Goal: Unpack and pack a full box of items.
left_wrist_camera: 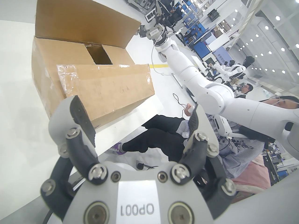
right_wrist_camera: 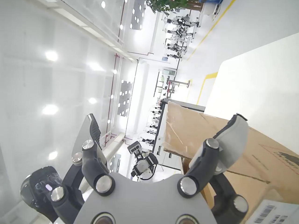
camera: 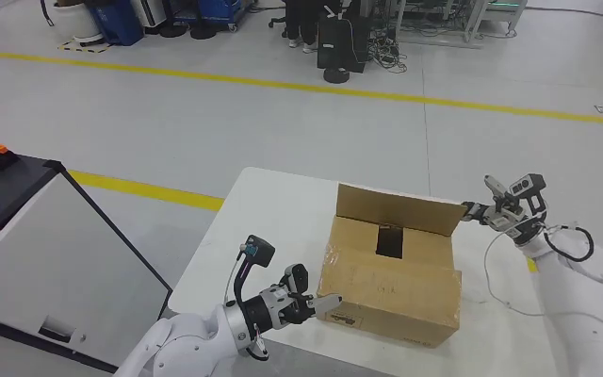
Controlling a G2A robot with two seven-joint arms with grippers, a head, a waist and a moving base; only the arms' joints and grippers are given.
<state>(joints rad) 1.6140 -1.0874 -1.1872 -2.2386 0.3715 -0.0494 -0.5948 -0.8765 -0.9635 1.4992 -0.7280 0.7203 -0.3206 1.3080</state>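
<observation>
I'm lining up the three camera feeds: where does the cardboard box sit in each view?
Top view: the cardboard box stands on the table between the two arms, one flap raised.
Left wrist view: the box lies just beyond the left end effector.
Right wrist view: the box runs close alongside the right end effector.
Shared landmark: the white table under the box.

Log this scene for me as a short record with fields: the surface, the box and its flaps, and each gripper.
Surface: white table
Object: cardboard box standing on the table
Flaps: far flap raised upright
Top: dark gap between the folded inner flaps
Contents: hidden
Left arm: left gripper open, empty, beside the box's near corner
Right arm: right gripper open, at the end of the raised flap
</observation>
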